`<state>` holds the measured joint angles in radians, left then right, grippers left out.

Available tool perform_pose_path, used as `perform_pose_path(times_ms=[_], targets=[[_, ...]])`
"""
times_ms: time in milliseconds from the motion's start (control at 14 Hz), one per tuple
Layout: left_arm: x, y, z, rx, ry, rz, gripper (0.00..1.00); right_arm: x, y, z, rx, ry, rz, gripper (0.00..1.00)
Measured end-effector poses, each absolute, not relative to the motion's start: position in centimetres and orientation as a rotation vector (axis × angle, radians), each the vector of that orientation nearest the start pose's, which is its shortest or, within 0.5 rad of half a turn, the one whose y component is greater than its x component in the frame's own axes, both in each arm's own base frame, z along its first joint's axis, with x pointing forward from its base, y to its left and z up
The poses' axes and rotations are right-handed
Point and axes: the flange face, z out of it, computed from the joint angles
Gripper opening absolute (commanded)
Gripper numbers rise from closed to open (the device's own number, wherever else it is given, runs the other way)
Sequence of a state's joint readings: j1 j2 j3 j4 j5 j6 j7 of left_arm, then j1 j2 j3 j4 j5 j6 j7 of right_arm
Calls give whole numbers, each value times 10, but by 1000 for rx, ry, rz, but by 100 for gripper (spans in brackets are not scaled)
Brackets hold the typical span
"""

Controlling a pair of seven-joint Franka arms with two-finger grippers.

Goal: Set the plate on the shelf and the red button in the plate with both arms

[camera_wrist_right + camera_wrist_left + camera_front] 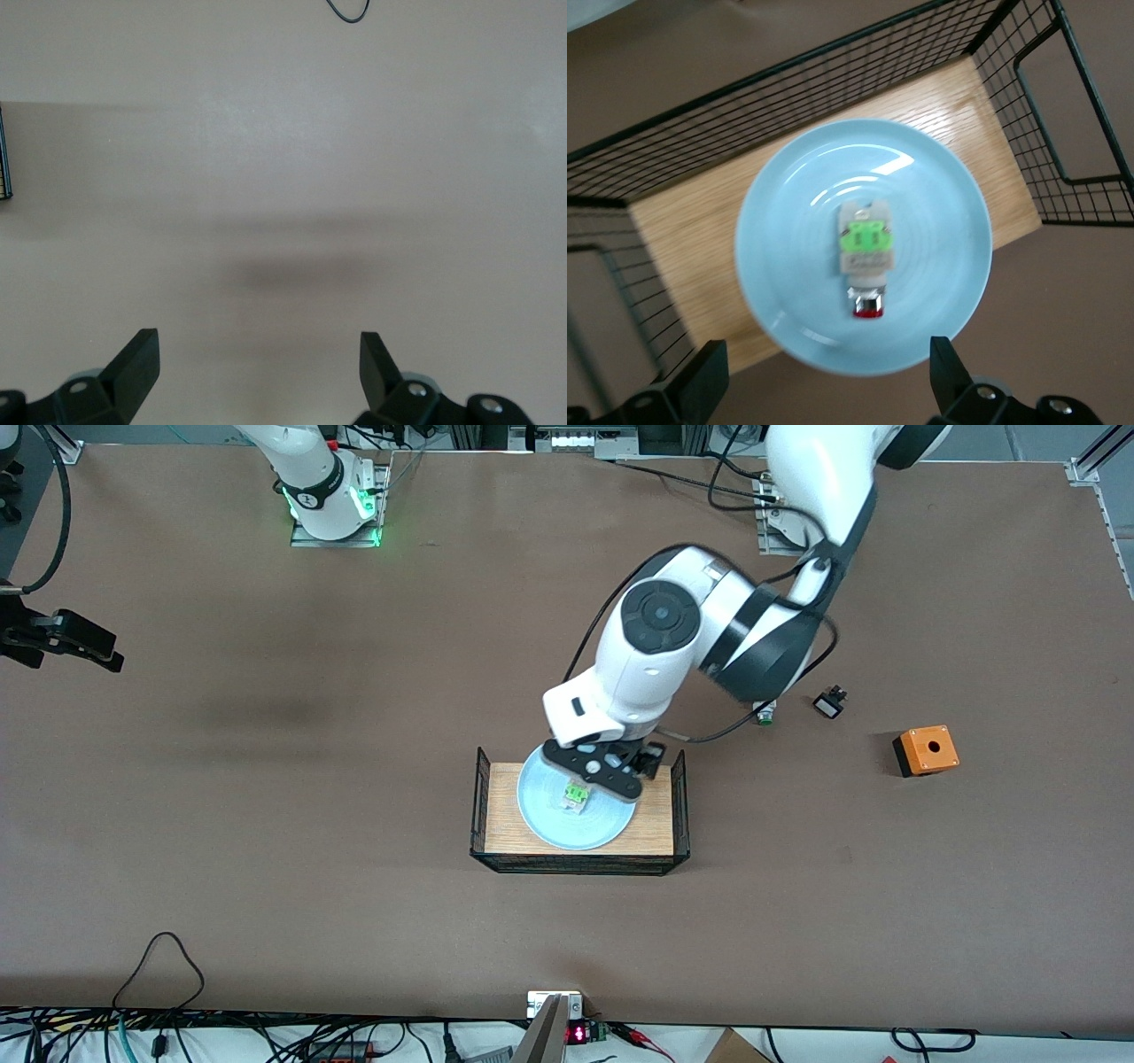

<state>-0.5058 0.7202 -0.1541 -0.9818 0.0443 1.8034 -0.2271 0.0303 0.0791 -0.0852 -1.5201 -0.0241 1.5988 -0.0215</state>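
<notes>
Wire-mesh basket with a wooden floor (496, 841) sits nearest the camera, mid-surface and a bit toward the front edge. Inside it lies the round pale blue plate with a raised rim (549, 815), flat on the wood, filling most of the floor. On the plate's middle rests the small white-grey push-button switch with a green band and red cap (575, 796), lying on its side; the left wrist view shows it clearly (866, 252), red cap toward the plate (788, 257) rim.

Your left gripper (595, 766) hangs over the plate's back edge, fingers (709, 376) spread wide, holding nothing. Your right gripper (80, 646) waits over the surface's edge at the right arm's end, fingers (137, 359) also wide and empty.

Both task items look placed, so you probably just need to back off. If you regrasp: the plate is stiff, glossy, likely slippery and breakable, so pinch the rim, not the face. The switch is light, hard plastic, rolls easily on the glaze; take it across the flat white body beside the green band.

Toward the left arm's end, well apart from the basket: an orange box with a hole (925, 750), a small black-and-white part (830, 703), and a green-capped switch (765, 715) partly under the arm.
</notes>
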Motion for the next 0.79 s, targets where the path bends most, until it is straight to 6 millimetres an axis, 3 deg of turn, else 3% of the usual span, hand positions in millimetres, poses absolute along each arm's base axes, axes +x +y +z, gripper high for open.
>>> perform_pose_path(times_ms=[214,500,643,786], targets=[[628,-366,506,-3143,524,6,100,580,-32,606,-3172,51,2,100],[610,-291,567,-3096,404,168,100,580,-32,606,-3172,49,2,100],[606,-255,583,-3098,334,161,100,580,-31,606,-3172,47,2,100],[595,-234,581,-3097,347,108,100,580,-30,606,-3171,46,2,100]])
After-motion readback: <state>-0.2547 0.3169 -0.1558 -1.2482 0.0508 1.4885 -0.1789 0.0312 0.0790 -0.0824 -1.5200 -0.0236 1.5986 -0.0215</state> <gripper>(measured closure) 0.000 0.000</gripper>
